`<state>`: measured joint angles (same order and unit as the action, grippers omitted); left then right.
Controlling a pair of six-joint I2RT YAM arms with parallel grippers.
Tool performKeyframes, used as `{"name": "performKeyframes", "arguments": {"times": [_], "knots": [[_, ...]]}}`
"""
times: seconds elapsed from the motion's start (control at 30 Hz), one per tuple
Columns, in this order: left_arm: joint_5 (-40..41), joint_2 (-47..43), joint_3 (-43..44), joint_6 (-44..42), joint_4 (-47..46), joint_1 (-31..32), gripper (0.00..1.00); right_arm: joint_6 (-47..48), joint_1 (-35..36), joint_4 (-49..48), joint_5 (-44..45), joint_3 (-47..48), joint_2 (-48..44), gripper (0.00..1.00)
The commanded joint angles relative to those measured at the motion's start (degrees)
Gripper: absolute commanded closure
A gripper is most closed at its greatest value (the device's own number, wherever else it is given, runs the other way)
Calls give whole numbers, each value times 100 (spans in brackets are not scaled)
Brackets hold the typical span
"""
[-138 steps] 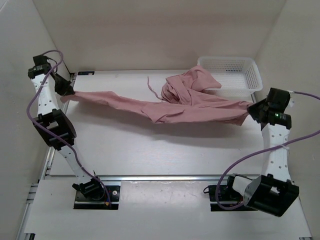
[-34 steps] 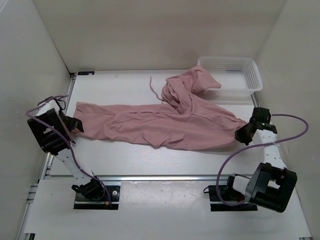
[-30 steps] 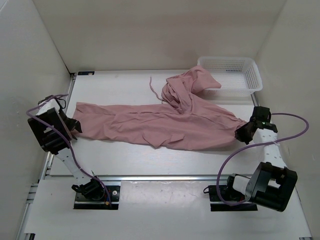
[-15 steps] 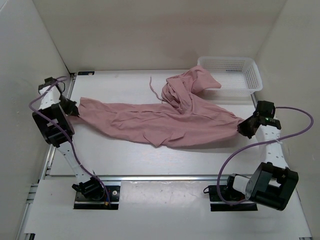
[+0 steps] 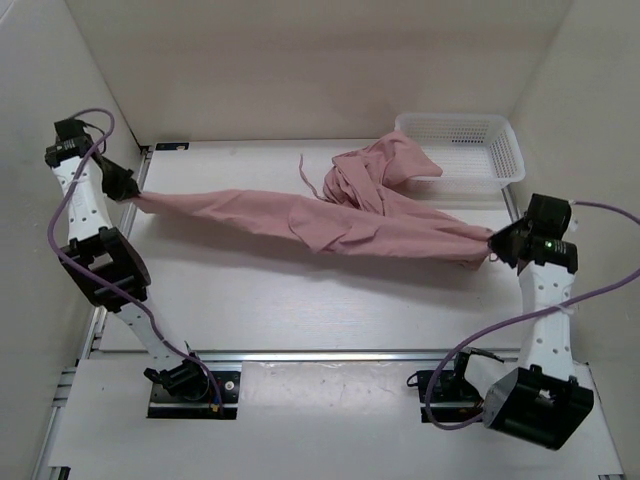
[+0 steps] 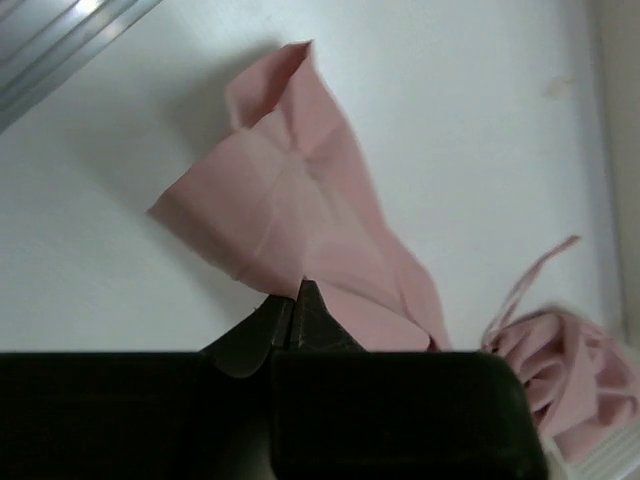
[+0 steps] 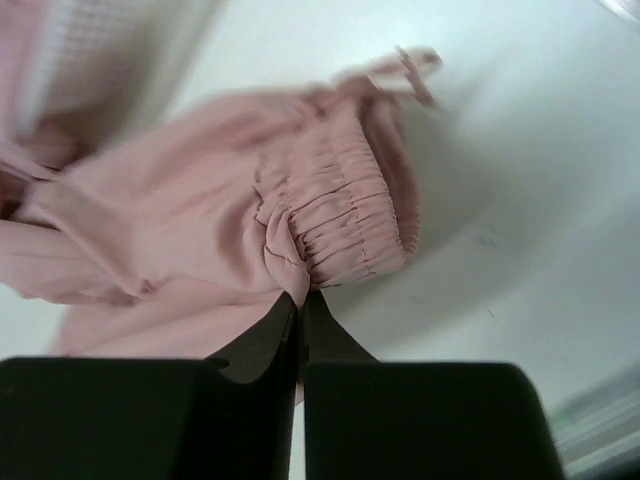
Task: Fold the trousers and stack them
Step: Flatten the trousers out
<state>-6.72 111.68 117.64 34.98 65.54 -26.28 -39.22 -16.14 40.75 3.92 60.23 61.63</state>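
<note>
Trousers stretch taut across the table between two arms, the left gripper pinched tight on a leg hem and the right gripper clamped on the gathered waistband. A bunched part lies against the basket.

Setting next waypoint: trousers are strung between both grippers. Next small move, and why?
Probably draw both grippers toward the near edge, keeping tension. The left gripper and right gripper are shut on the trousers, taut between them, but a bunched part lies heaped by the basket.
</note>
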Motion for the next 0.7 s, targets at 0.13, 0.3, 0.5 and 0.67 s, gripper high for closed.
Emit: {"name": "performKeyframes", "arguments": {"times": [0.13,0.3,0.5,0.67], "knots": [[487,-428,-2130,-281,-296,-334,80,-480,49,1636,899,-1101,-1364,80],[698,-428,-1957,-465,-226,-211,6,-481,102,1831,952,-856,-1426,4],[620,-314,-1314,-878,-216,597,44,19,216,667,656,95,-846,39],[163,432,-1095,-1081,-217,1667,90,511,1628,-147,-445,541,760,100]]}}
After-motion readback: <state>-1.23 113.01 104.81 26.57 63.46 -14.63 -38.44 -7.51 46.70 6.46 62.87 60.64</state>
